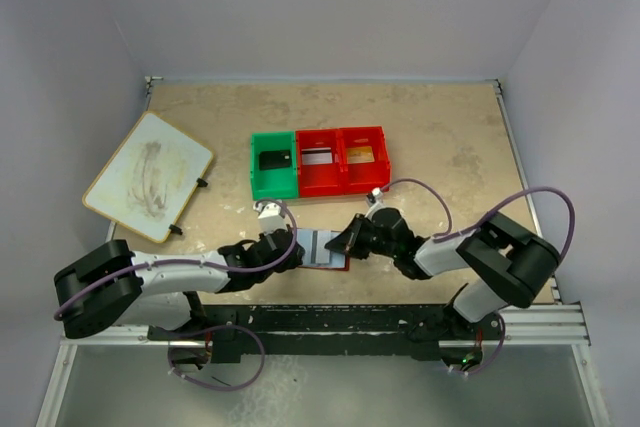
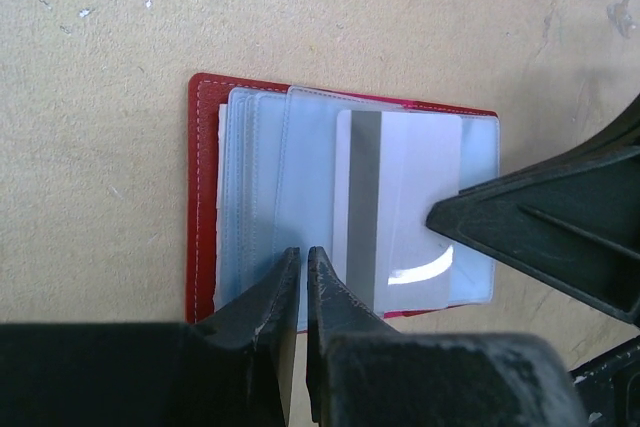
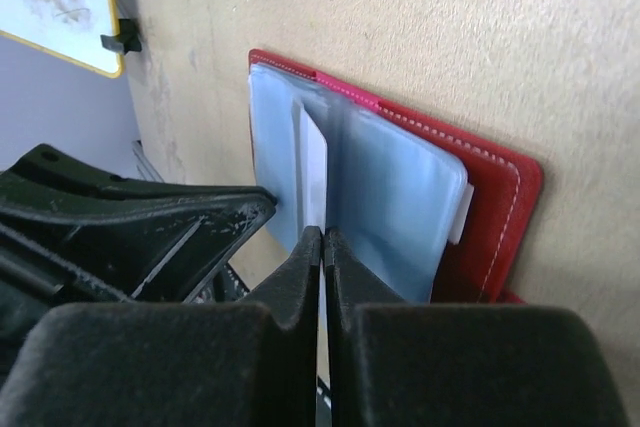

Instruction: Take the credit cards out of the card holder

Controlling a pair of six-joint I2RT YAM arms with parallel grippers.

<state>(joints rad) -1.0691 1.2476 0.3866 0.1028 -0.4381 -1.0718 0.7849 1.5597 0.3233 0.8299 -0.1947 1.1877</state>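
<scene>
Pulling one more card out of the open card holder, with both grippers on it.

Top view: the card holder (image 1: 325, 250) lies open on the table (image 1: 440, 137) near the arm bases, between the left gripper (image 1: 290, 247) and the right gripper (image 1: 348, 239). Behind it a tray (image 1: 252, 169) holds a black card (image 1: 274, 160), a silver card (image 1: 318, 157) and a gold card (image 1: 362, 155), one in each compartment. Left wrist view: the left jaws are almost together on the lower edge of the plastic sleeves (image 2: 260, 177), so I judge they pin the holder down. A white card (image 2: 410, 177) with a grey stripe sits in a sleeve, with a right finger at its edge. Right wrist view: only here one sees the right jaws closed on this card's thin edge. The next move, I think, asks for a straight pull along the sleeve, without the left grip slipping.
</scene>
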